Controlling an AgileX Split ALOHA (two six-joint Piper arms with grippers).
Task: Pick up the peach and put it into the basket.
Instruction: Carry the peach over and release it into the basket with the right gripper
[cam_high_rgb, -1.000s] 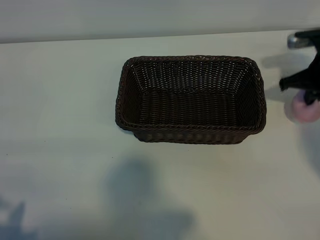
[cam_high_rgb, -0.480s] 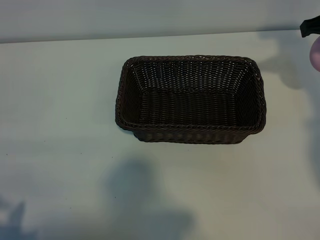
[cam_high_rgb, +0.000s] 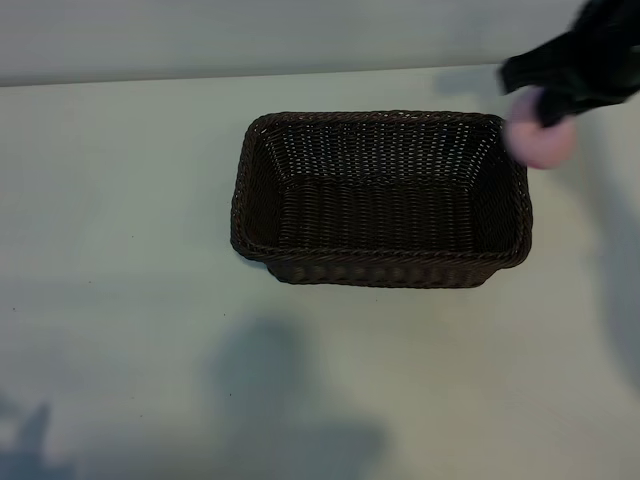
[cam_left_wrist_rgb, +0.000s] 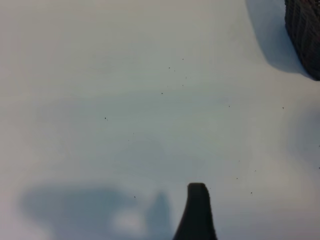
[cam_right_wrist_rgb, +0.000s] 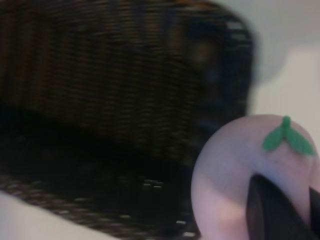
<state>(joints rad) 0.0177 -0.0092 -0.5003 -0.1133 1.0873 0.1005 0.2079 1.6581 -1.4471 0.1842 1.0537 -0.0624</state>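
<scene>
Gripping the peach (cam_high_rgb: 541, 142), the right tool (cam_high_rgb: 552, 108) hangs over the basket's (cam_high_rgb: 380, 270) corner.

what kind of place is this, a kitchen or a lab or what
Probably a lab test bench, not a kitchen: a bare pale table holds only a wicker basket, while a black robot right gripper carries a toy-like peach.

A pale, matte table (cam_high_rgb: 130, 300) fills nearly the whole scene, soft grey shadows lying across its near part, and along the table's far edge runs a lighter grey wall (cam_high_rgb: 250, 35) in even, diffuse light.
</scene>
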